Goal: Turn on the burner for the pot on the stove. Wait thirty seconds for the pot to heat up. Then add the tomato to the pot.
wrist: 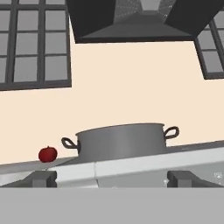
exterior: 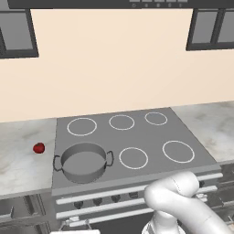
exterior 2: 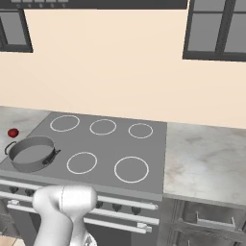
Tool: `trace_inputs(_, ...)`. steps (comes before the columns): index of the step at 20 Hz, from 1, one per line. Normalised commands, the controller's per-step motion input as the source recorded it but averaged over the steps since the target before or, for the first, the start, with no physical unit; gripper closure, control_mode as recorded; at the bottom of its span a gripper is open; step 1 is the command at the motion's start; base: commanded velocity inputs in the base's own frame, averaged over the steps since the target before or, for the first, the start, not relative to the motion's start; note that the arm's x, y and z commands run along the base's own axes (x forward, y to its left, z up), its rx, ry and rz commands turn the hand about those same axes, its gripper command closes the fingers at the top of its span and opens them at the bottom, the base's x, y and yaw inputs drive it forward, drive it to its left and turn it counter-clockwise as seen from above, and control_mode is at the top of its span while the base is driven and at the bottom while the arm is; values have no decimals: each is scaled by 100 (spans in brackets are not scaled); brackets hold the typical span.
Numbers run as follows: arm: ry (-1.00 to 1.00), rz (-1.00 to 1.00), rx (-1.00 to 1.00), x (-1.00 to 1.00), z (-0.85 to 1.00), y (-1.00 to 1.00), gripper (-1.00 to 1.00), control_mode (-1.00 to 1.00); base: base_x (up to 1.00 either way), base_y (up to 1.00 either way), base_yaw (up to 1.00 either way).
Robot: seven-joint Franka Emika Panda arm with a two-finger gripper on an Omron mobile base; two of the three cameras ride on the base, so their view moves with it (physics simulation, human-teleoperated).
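Observation:
The grey pot [exterior: 83, 162] stands on the front left ring of the stove [exterior: 146, 137], and nothing shows inside it. On the pale counter just left of the stove lies the small red tomato [exterior: 39, 148]. The right base view has the pot [exterior 2: 31, 153] and the tomato [exterior 2: 13, 132] at its left edge. My hand looks level over the stove's front edge at the pot [wrist: 120, 141] and the tomato [wrist: 47, 154]. My gripper [wrist: 113, 179] sits low in front of the stove, open, with nothing between its wide-set fingertips [wrist: 41, 178]. Dark knobs [exterior: 97, 201] line the stove front.
Marble counter runs on both sides of the stove [exterior: 18, 169] [exterior 2: 206, 163]. A dark range hood [wrist: 148, 17] hangs above, with glass-fronted wall cabinets [exterior 2: 216, 29] beside it. Pale bar handles [exterior 2: 120, 202] cross the stove front near my arm's elbow [exterior: 176, 192].

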Motion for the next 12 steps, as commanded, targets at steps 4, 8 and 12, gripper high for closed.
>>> trace_inputs(4,7,0,4,15,0,-32,-100,-100,0,0,0)
trace_inputs(8,9,0,1,26,0,-20,-100,-100,0,0,0)
trace_inputs(12,9,0,0,34,-1,-4,-100,-100,0,0,0)
